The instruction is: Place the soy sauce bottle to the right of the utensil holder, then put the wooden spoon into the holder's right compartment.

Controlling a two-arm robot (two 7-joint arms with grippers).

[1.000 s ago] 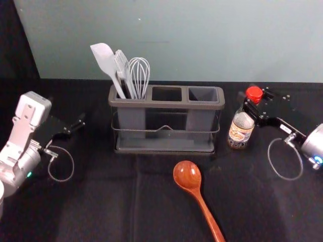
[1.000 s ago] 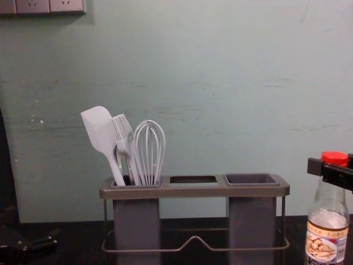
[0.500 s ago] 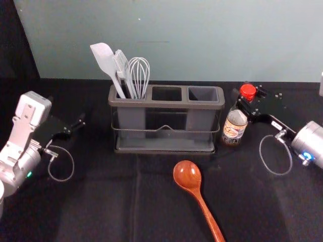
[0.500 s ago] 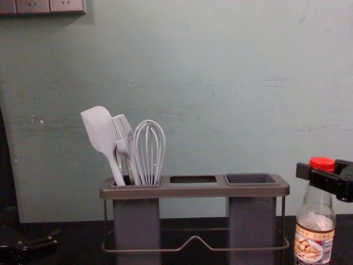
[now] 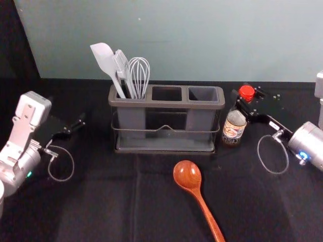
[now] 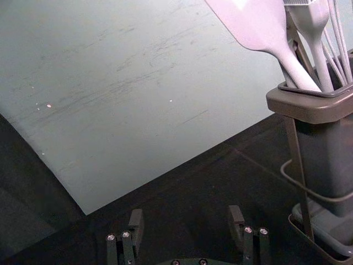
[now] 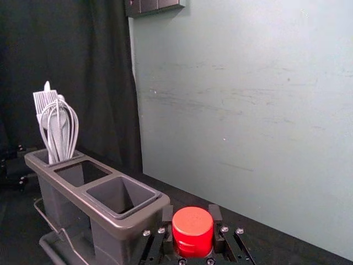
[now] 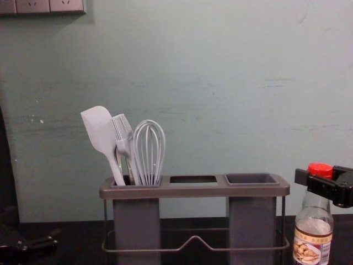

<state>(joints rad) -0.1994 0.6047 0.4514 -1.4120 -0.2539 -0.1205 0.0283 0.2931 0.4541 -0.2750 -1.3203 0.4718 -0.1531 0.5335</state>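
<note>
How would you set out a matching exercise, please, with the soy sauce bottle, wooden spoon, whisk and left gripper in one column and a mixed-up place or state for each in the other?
Column 1
1. soy sauce bottle
2. wooden spoon
3. whisk
4. left gripper

Column 2
A. in the left compartment
B. open, with nothing between its fingers
C. held by the right gripper
D. lying on the dark cloth, in front of the utensil holder

Pairs: 1-C, 2-D, 3-A, 4-B
</note>
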